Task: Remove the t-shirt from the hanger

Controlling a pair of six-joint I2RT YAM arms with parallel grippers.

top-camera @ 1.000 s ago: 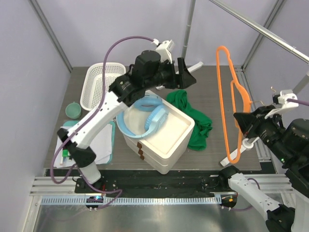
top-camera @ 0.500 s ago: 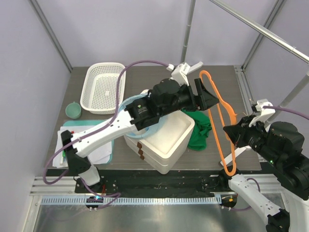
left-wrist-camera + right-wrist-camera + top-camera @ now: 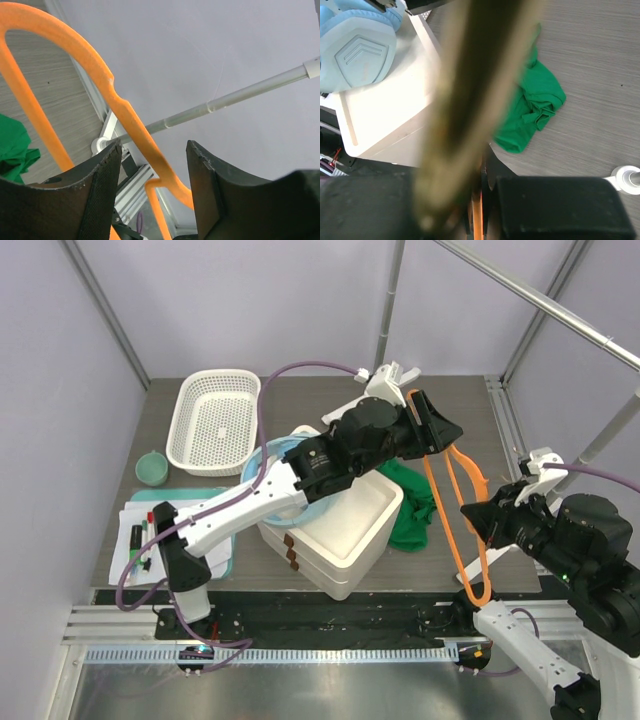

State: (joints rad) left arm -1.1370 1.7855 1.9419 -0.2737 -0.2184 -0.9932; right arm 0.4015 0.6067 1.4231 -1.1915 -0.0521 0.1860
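Observation:
The dark green t-shirt [image 3: 412, 502] lies crumpled on the table beside the white box, off the hanger; the wrist views show it too [image 3: 535, 107] [image 3: 12, 145]. The bare orange hanger [image 3: 451, 540] [image 3: 125, 107] slants above the table. My right gripper [image 3: 483, 515] [image 3: 480, 180] is shut on the hanger's lower part, an orange sliver showing between its jaws. My left gripper [image 3: 440, 430] [image 3: 154, 150] is at the hanger's upper end, open, its jaws either side of the orange bar with gaps showing. The hanger's metal hook is by my right gripper, blurred in the right wrist view.
A white box [image 3: 345, 530] holding light blue headphones [image 3: 362, 50] stands mid-table under the left arm. At the back left is a white basket [image 3: 213, 420], with a pale green bowl [image 3: 152, 468] beside it. A tray with papers [image 3: 140, 540] lies front left. A metal rail [image 3: 540, 300] crosses overhead.
The left arm swung right from above the box to the hanger's top, and its jaws narrowed around the bar. The right arm lowered and tilted the hanger leftward.

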